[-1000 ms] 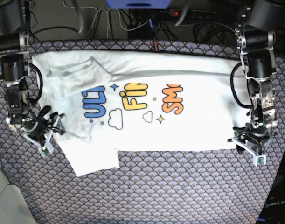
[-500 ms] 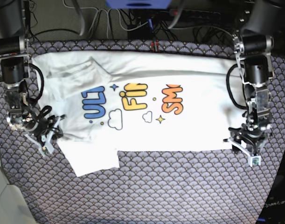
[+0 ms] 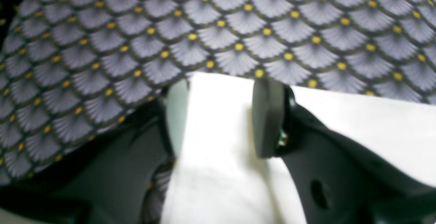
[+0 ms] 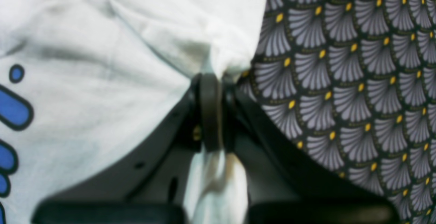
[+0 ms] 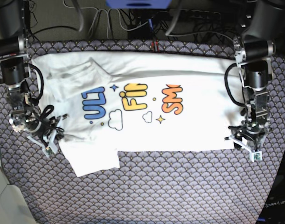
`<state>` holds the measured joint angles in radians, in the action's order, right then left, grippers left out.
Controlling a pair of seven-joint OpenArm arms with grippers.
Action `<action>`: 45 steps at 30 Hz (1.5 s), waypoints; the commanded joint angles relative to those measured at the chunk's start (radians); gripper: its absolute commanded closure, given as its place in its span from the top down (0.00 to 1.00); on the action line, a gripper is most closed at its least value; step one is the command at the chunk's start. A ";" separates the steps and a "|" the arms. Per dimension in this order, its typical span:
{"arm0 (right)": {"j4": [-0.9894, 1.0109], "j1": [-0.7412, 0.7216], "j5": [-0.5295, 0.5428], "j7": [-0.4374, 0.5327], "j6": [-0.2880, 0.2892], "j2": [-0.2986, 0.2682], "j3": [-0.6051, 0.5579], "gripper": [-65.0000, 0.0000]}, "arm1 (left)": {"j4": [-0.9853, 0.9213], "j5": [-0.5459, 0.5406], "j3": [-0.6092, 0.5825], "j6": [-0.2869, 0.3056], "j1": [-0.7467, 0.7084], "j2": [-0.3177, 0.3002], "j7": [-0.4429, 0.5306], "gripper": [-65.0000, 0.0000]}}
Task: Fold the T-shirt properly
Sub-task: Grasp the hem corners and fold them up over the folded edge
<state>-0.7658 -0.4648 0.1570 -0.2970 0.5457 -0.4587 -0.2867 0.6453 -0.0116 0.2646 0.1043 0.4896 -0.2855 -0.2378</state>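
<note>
In the right wrist view, the right gripper (image 4: 211, 115) has its fingers pressed together on a bunched fold of the white T-shirt (image 4: 102, 63), at the cloth's edge where it meets the patterned tablecloth (image 4: 340, 80); blue printed letters show at the left. In the left wrist view, the left gripper (image 3: 221, 118) stands with its fingers (image 3: 267, 115) spread, one on each side of a corner of the T-shirt's (image 3: 218, 169) hem, not squeezing it. From the base view, the T-shirt (image 5: 189, 126) lies partly folded on the tablecloth (image 5: 179, 186), its far side over part of the print, print up, a sleeve flap hanging toward the near edge on the left. The right gripper (image 5: 51, 135) sits at the shirt's left edge, the left gripper (image 5: 242, 140) at its near right corner. Behind the table, cables (image 5: 133, 18) trail.
</note>
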 commanded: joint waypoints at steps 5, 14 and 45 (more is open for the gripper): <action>-0.002 -0.010 -0.017 -0.031 0.001 -0.007 -0.004 0.00 | 0.012 -0.004 0.003 -0.015 0.027 -0.010 0.024 0.47; -0.002 -0.010 -0.017 -0.031 0.001 -0.007 -0.006 0.00 | -0.101 -0.009 0.005 -0.021 0.045 -0.007 0.102 0.47; -0.349 0.163 -0.017 -0.035 0.001 -0.058 0.109 0.00 | 0.126 -0.011 0.060 -0.015 -0.030 -0.007 -0.024 0.01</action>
<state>-1.0981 -0.2806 0.1345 -0.3531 0.5503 -0.4961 -0.1875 0.7525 -0.0257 0.3191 0.1005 0.4351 -0.2764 -0.2893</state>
